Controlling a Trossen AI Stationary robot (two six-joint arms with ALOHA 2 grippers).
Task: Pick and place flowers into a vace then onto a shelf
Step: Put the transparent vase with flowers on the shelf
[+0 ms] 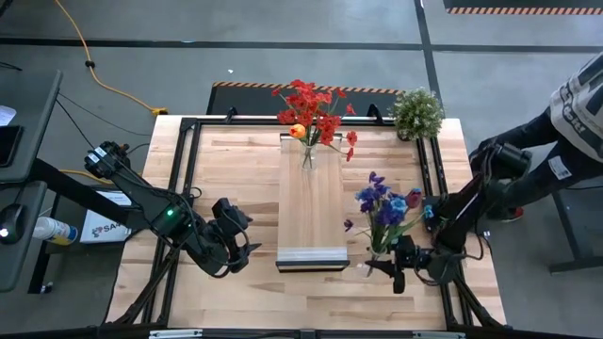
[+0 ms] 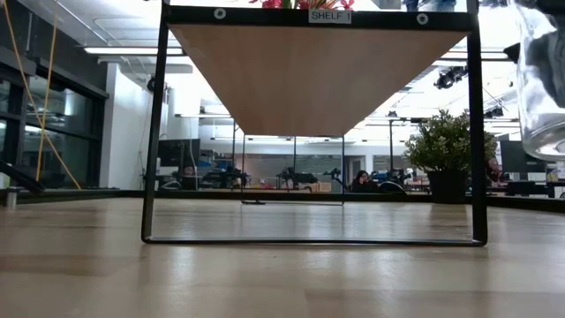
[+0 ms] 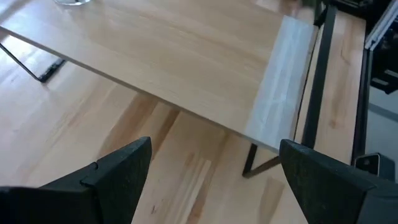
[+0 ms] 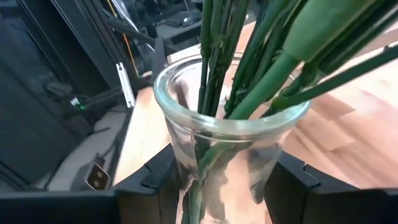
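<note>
at about four o'clock on the table (image 1: 236, 151), your right gripper (image 1: 396, 266) pinches a clear glass vase (image 4: 217, 143) between its fingers (image 4: 158, 171); blue and purple flowers (image 1: 384, 202) stand in it, green stems (image 4: 249, 68) crowding the mouth. at twelve o'clock on the raised shelf (image 1: 311, 207), a second vase (image 1: 307, 155) holds red flowers (image 1: 311, 108). your left gripper (image 1: 236, 240) waits between eight and nine o'clock, fingers (image 3: 118, 171) spread wide, just beside the shelf's pale end.

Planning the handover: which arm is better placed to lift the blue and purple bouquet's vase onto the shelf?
Right. The right gripper already straddles the glass vase of blue flowers; the left gripper waits open across the shelf.
</note>
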